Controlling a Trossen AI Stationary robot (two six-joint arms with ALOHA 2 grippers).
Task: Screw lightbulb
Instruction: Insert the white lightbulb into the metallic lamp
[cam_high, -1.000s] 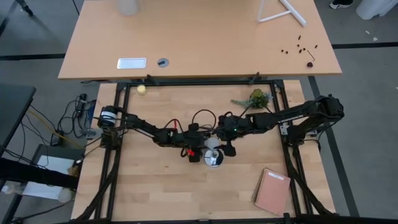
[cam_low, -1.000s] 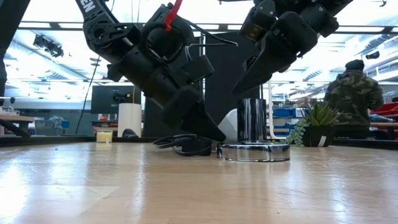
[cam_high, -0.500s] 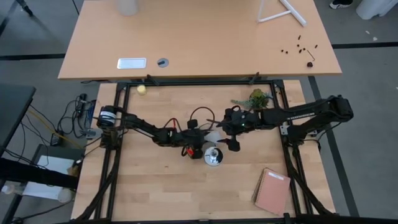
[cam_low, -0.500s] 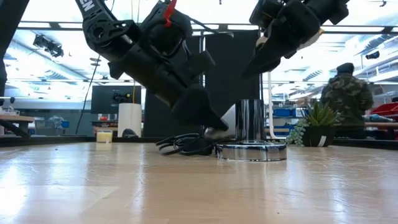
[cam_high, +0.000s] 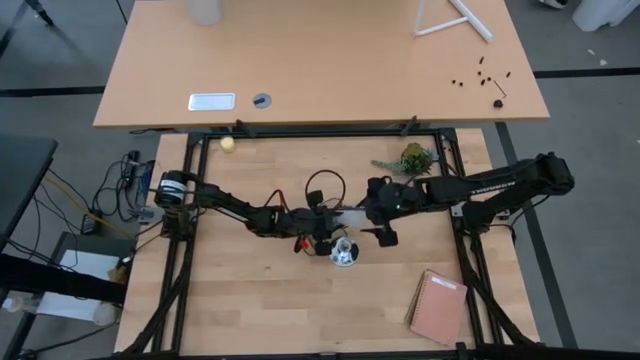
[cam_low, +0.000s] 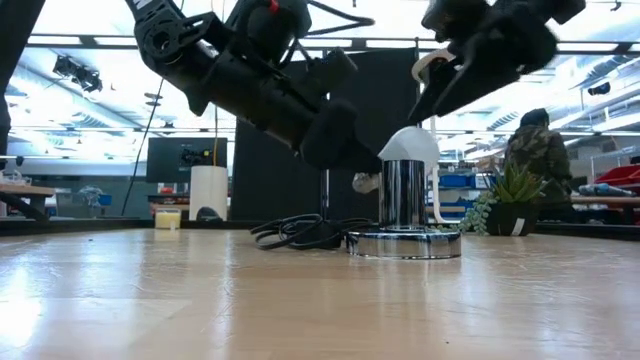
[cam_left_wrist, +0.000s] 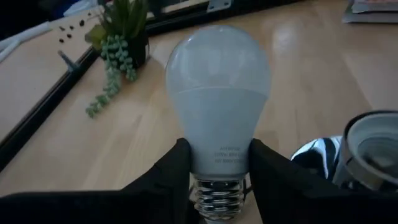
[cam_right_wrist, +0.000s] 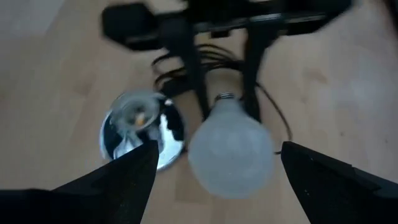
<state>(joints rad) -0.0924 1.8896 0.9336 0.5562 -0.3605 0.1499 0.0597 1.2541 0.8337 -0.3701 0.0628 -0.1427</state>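
Left gripper pinches the lightbulb at its neck, centre frame in the high view, beside the socket. Right gripper is spread, empty. Tip base down, centre over socket, then turn.

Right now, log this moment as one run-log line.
left gripper: shut on lightbulb neck, lifted | right gripper: open above it | socket: empty, on table

A notebook, potted plant and perhaps a ball.
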